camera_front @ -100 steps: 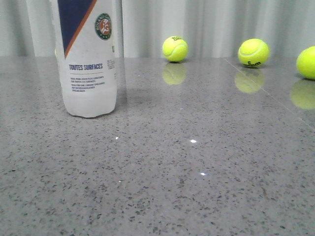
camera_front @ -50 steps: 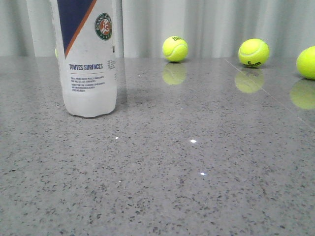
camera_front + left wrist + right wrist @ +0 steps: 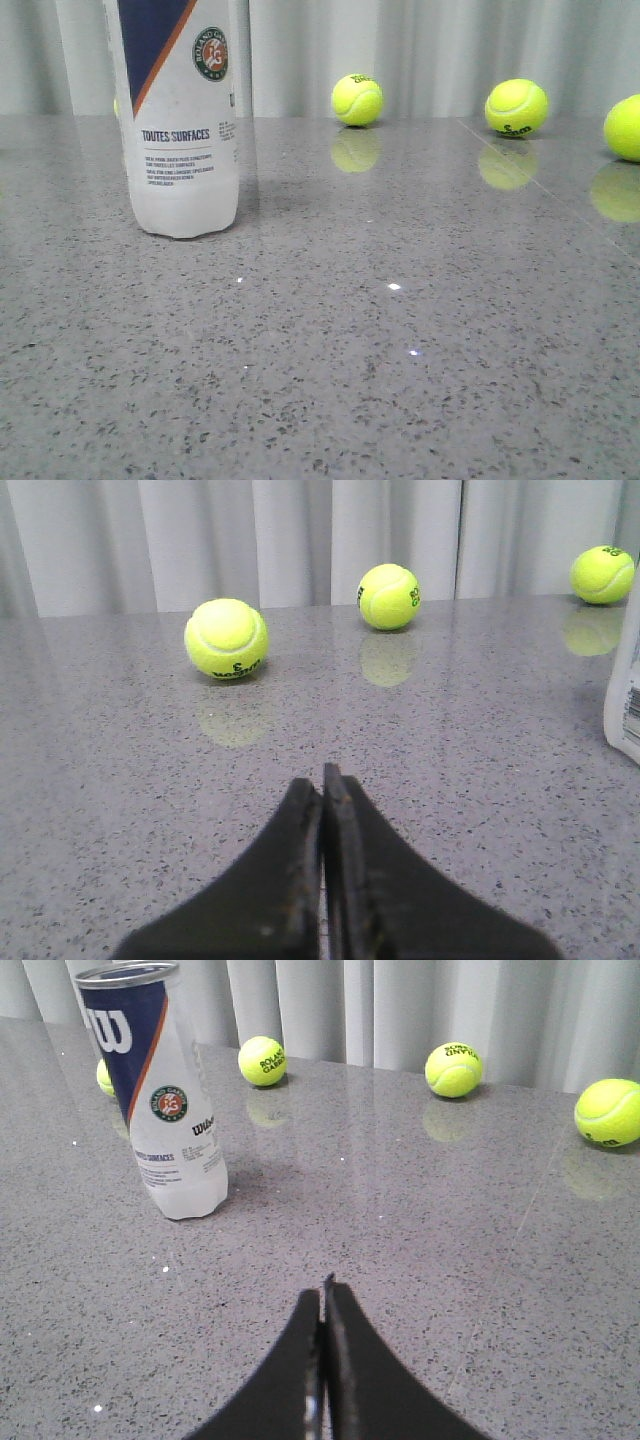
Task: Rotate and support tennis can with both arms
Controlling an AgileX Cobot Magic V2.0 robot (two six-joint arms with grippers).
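The tennis can [image 3: 180, 130] stands upright on the grey speckled table at the left of the front view, its top cut off by the frame. The right wrist view shows the whole can [image 3: 155, 1100] with its metal rim, W logo and round emblem. A white sliver of the can [image 3: 627, 690] shows at the edge of the left wrist view. My left gripper [image 3: 322, 780] is shut and empty, low over the table, apart from the can. My right gripper [image 3: 323, 1295] is shut and empty, well short of the can. Neither gripper shows in the front view.
Three yellow-green tennis balls [image 3: 357, 99] [image 3: 515, 107] [image 3: 624, 126] lie along the back of the table by a pale curtain. Two more balls [image 3: 227, 638] [image 3: 389, 596] lie ahead of the left gripper. A small ball [image 3: 105, 1076] peeks out behind the can.
The front view has shifted very slightly; the can and balls stand where they were. No gripper enters the front view.
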